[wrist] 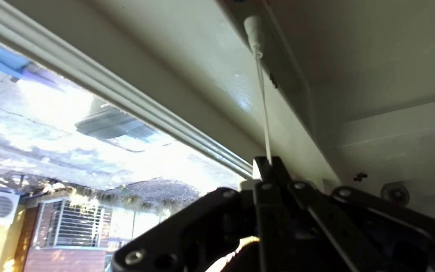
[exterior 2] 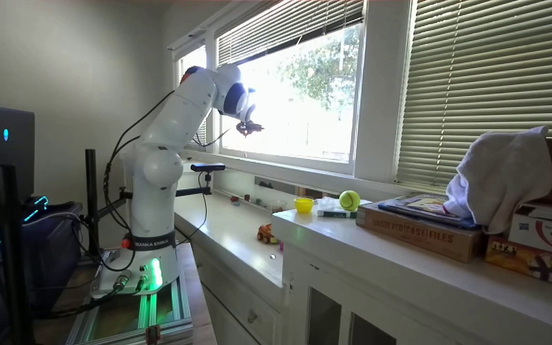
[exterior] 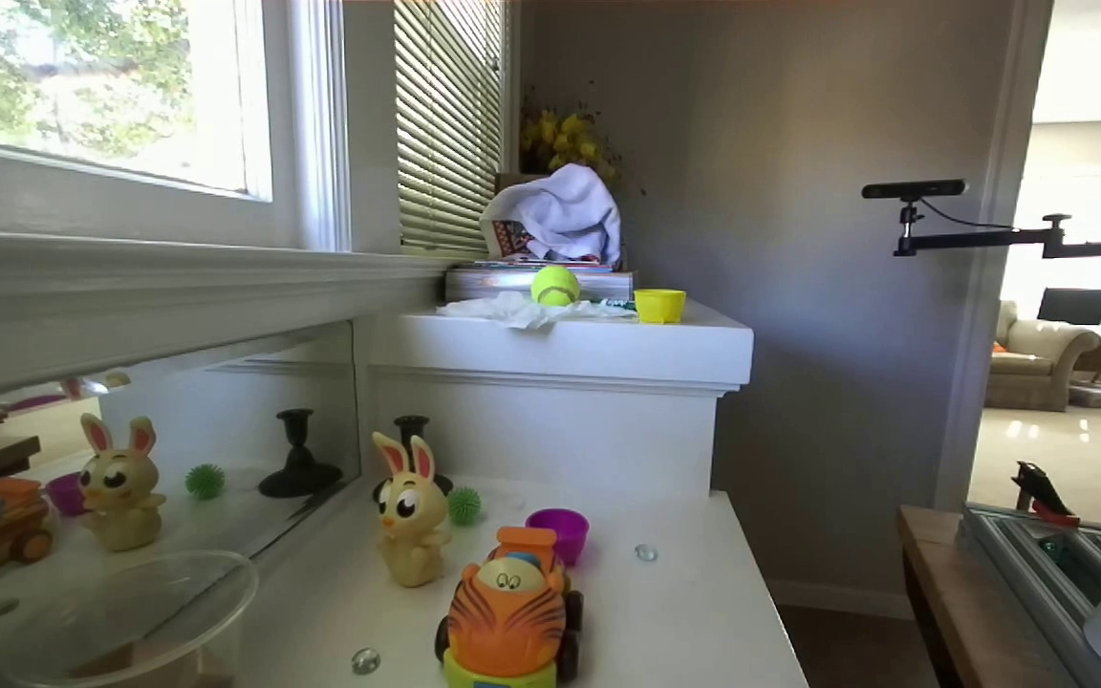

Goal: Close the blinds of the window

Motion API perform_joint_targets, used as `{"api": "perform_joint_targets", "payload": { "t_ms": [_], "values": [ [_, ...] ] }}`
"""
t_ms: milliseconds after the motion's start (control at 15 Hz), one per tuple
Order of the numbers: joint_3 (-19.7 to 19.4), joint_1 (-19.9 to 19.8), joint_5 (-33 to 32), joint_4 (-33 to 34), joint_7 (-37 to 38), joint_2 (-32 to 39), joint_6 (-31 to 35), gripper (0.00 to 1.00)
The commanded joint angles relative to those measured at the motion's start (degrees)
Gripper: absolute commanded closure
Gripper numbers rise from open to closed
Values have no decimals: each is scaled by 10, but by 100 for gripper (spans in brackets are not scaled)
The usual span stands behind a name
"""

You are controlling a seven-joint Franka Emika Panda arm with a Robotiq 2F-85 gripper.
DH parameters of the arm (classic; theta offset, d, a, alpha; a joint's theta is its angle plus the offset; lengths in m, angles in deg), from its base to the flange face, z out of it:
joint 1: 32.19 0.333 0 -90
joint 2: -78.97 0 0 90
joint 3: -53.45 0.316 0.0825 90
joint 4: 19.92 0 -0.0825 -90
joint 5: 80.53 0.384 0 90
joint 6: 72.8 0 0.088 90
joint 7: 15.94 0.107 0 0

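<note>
Pinching a thin white cord [wrist: 264, 105] between the pressed-together tips of a black two-fingered metal gripper [wrist: 269, 172], low and just right of centre in the wrist view. Can follow the cord from there up the frame to a small white bell-shaped tassel [wrist: 254, 32], just beside the edge of a glossy white painted board [wrist: 217, 71]. In an exterior view, can see the same gripper in the upper middle of the frame, at the end of a jointed white robot arm [exterior 2: 173, 120], against a wide bright glass pane [exterior 2: 304, 110]. Find the tall cream horizontal-slat blinds [exterior: 450, 124] in both exterior views: at the top, left of centre, in an exterior view, and in an exterior view lowered over a white-framed window [exterior 2: 406, 72] at the upper right, well apart from and right of the gripper. Nearer, see a partly lowered set of pale slats [exterior 2: 300, 24] above the gripper, across the top of the wide pane, and to its left a narrow white slatted window [exterior 2: 193, 57], partly behind the arm. Cannot tell to which slats to assign the cord.
</note>
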Motion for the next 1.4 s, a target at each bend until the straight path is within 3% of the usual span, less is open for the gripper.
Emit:
{"api": "perform_joint_targets", "payload": {
  "t_ms": [0,867,1333],
  "values": [
    [25,-40,22,-42,-5,-36,23,100],
    [117,-200,65,-119,-4,-114,50,100],
    [217,-326,121,-149,-19,-154,43,100]
  ]
}}
